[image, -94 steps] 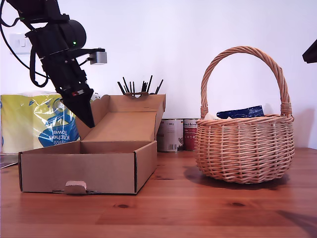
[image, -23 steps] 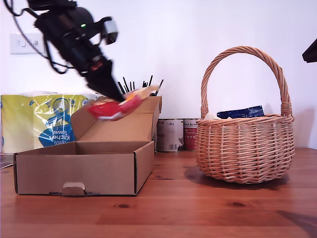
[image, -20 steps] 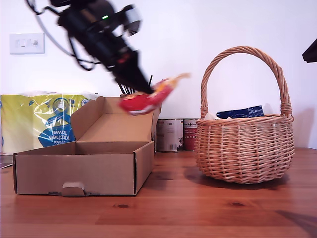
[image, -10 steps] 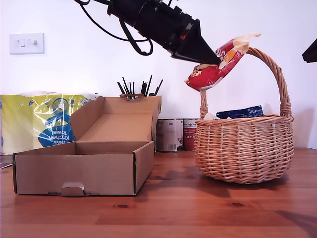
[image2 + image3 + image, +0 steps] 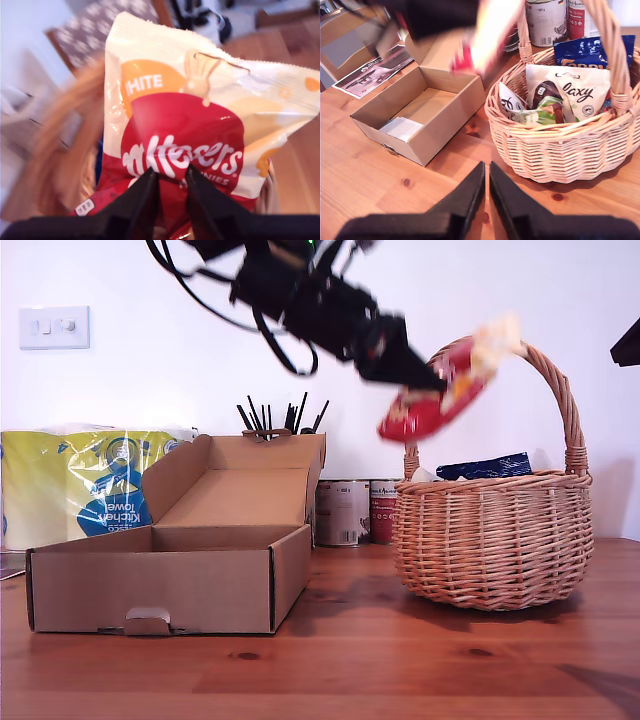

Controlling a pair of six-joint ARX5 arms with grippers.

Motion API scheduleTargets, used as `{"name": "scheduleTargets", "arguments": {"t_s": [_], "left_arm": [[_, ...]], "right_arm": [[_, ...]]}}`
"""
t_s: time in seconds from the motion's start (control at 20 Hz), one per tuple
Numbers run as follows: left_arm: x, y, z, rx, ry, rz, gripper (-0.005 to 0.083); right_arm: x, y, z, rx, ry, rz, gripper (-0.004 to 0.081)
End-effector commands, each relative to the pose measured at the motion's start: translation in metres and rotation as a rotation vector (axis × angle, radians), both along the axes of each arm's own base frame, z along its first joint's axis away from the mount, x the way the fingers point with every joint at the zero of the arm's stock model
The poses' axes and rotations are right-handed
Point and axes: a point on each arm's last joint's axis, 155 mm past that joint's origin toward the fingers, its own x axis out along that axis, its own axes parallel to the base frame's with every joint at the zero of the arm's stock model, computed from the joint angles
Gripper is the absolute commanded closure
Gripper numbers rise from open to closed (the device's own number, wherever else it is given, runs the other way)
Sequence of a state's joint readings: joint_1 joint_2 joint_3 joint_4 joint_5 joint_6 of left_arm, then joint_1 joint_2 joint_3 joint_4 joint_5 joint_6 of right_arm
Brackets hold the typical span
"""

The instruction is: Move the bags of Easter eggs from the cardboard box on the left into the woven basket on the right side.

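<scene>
Our first gripper [image 5: 420,380] is pinched shut on the red-orange bag [image 5: 440,390], which hangs beside the arched handle of the woven basket [image 5: 495,540], over the rim on the exterior view's left and not yet over the middle. Our second gripper [image 5: 486,172] has its jaws almost together with nothing between them, high over the table [image 5: 400,670].

Risks, as we judge them:
- The bag is held around its middle (first wrist view); it could swing into the handle or catch on it.
- Released here, it may fall on the rim and slide outside.

The cardboard box [image 5: 160,580] seems to hold only a flat white slip [image 5: 401,128]. The basket already holds the white Galaxy bag [image 5: 570,92] and a dark blue bag [image 5: 485,466].

Against half a second ago: the bag sits lower and is blurred with motion; box and basket have not shifted.
</scene>
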State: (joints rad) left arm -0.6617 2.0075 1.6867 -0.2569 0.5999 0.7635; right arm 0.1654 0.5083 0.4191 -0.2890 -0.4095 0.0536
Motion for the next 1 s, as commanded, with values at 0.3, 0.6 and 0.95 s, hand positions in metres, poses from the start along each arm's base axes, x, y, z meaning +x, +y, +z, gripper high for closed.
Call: {"name": "scheduleTargets", "arguments": {"t_s": [0.3, 0.6, 0.95], "left_arm": [[0.014, -0.023, -0.039, 0.044, -0.111, -0.004, 0.0798], [0.014, -0.041, -0.032, -0.018, -0.145, -0.005, 0.0798], [0.026, -0.054, -0.067, -0.021, -0.160, 0.011, 0.0798]], "right_arm": [[0.001, 0.001, 0.009, 0.004, -0.021, 0.004, 0.0782], [0.001, 0.001, 0.009, 0.004, -0.021, 0.004, 0.0782], [0.001, 0.001, 0.009, 0.004, -0.021, 0.004, 0.0782]]}}
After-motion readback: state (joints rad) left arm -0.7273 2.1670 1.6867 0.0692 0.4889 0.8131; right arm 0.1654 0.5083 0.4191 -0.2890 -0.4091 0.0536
